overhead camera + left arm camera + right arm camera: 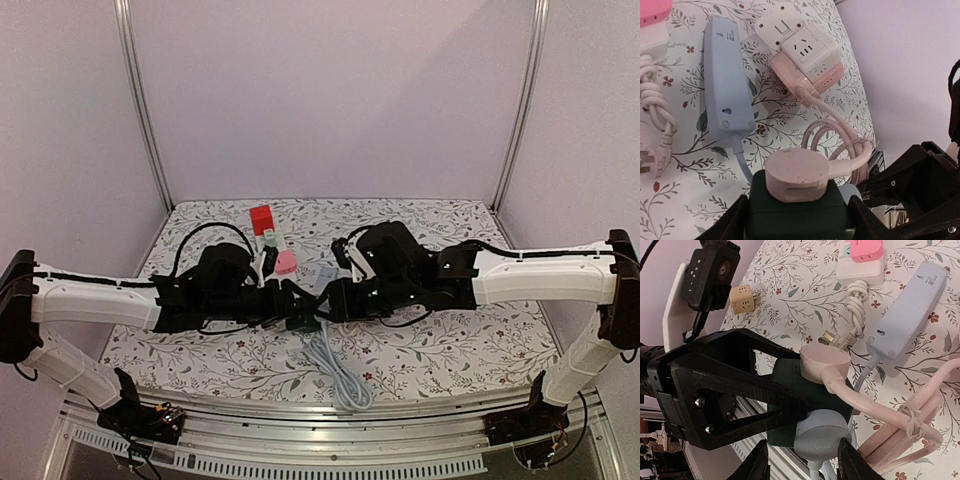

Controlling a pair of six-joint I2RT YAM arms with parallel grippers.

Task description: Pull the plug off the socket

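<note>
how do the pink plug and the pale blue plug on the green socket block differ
The pink plug sits on one face of the green socket block, the pale blue plug on a neighbouring face. The pale blue plug lies between the right gripper's jaws; the pink plug has nothing around it. Both are round, flat and pushed fully in.

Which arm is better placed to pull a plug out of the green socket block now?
Right. The right gripper straddles the blue-grey plug, while the left gripper clamps the green socket block, steadying it.
</note>
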